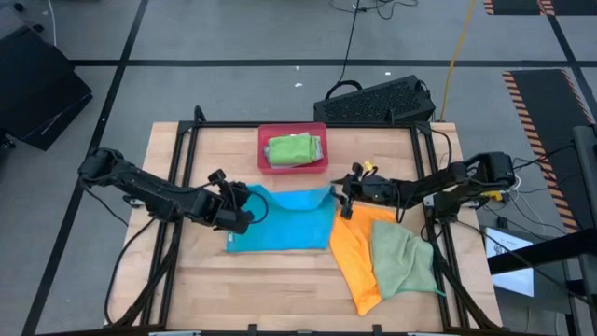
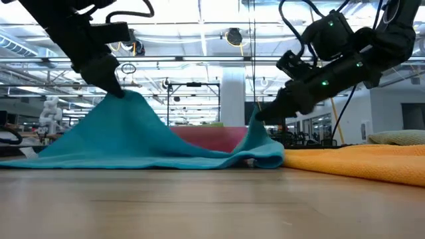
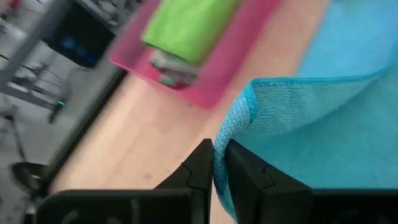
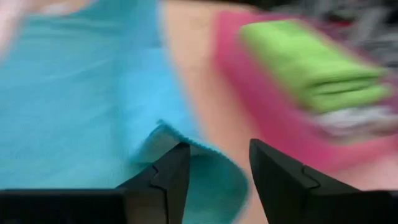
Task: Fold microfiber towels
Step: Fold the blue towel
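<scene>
Left end effector (image 3: pixel 213 167) is clenched on the blue towel (image 1: pixel 284 222), pinching its left corner up off the surface (image 1: pixel 280 280). Right end effector (image 4: pixel 214 171) sits at the opposite corner, fingers spread and released, with the cloth edge lying between them. Beside it lie an orange towel (image 1: pixel 354 247) and a pale green towel (image 1: pixel 403 261). A folded bright green towel (image 1: pixel 292 149) rests in the pink tray (image 1: pixel 264 149).

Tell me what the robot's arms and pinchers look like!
Both arms are black and bendy with chunky joints. Black cables loop along them. The right arm has yellow bits near its wrist and tiny green lights in the low view. The left gripper and right gripper each have two flat, dark, pointed fingers.
</scene>
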`<state>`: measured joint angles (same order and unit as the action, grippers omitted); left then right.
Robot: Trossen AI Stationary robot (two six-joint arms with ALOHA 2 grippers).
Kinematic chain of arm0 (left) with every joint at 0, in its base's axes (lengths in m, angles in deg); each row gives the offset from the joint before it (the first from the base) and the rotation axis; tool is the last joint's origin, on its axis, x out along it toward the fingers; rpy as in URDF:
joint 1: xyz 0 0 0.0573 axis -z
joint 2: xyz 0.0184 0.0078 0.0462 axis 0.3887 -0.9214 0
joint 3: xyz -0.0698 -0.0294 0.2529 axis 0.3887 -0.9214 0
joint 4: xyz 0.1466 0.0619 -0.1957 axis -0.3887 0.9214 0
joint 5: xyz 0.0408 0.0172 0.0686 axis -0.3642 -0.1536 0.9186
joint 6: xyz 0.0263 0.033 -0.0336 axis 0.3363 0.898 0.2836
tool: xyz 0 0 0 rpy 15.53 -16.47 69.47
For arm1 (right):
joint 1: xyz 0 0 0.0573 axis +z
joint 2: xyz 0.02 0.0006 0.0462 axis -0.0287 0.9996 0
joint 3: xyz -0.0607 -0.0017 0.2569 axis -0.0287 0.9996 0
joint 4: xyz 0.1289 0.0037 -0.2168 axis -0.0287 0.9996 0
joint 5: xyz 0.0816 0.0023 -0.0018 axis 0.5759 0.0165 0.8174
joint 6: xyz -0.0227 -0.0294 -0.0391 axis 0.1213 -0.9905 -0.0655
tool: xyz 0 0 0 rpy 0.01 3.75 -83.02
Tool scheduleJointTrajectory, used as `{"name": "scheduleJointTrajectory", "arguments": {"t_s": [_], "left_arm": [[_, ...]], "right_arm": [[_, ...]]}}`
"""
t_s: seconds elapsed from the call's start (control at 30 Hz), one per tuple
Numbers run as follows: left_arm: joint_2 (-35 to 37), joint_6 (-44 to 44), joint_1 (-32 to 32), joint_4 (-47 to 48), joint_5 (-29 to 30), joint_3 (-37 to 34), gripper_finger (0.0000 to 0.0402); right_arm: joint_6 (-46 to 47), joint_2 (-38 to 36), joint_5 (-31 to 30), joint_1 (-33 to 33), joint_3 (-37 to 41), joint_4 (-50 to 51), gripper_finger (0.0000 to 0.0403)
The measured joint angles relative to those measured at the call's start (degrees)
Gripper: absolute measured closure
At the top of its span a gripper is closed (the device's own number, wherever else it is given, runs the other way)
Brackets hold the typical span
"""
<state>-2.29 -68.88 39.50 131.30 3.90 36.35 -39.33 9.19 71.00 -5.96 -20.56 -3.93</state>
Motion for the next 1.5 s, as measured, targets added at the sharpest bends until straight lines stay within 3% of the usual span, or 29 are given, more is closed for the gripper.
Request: {"name": "scheduleJointTrajectory", "arguments": {"t_s": [0.17, 0.27, 0.37, 0.77, 1.07, 1.27, 1.4, 1.5], "left_arm": [[0.0, 0.0, 0.8, 0.2, -7.2, -0.1, 0.0355], [0.0, 2.1, 1.7, 1.2, -12.1, -0.8, 0.0355], [0.0, 1.6, 2.3, 3.9, -12.9, -0.8, 0.0355], [0.0, 6.8, 2.3, 2.8, -11.8, -0.8, 0.0354], [0.0, 4.9, 2.3, 3.2, -11.9, -0.8, 0.0354], [0.0, 4.4, 2.3, 3.1, -11.8, -0.8, 0.0355], [0.0, 4.1, 2.3, 3.1, -11.7, -0.8, 0.0355], [0.0, 4.0, 2.3, 3.1, -11.6, -0.8, 0.0355]], "right_arm": [[1.7, 0.0, 11.6, 0.5, 0.0, 6.5, 0.0263], [2.6, 0.0, 13.2, 1.6, 0.0, 7.9, 0.0278], [4.3, -0.5, 14.1, 2.6, 0.0, 7.7, 0.0285], [-4.3, -1.8, 8.3, 6.9, 0.0, 6.8, 0.0259], [-11.5, -2.9, 6.3, 7.4, 0.0, 9.5, 0.0319], [-15.1, -7.8, -3.0, 12.1, 0.0, 16.9, 0.0270], [-16.9, -6.7, -6.7, 12.4, 0.0, 20.0, 0.0235], [-19.0, -4.2, -7.9, 12.1, 0.0, 17.7, 0.0236]]}}
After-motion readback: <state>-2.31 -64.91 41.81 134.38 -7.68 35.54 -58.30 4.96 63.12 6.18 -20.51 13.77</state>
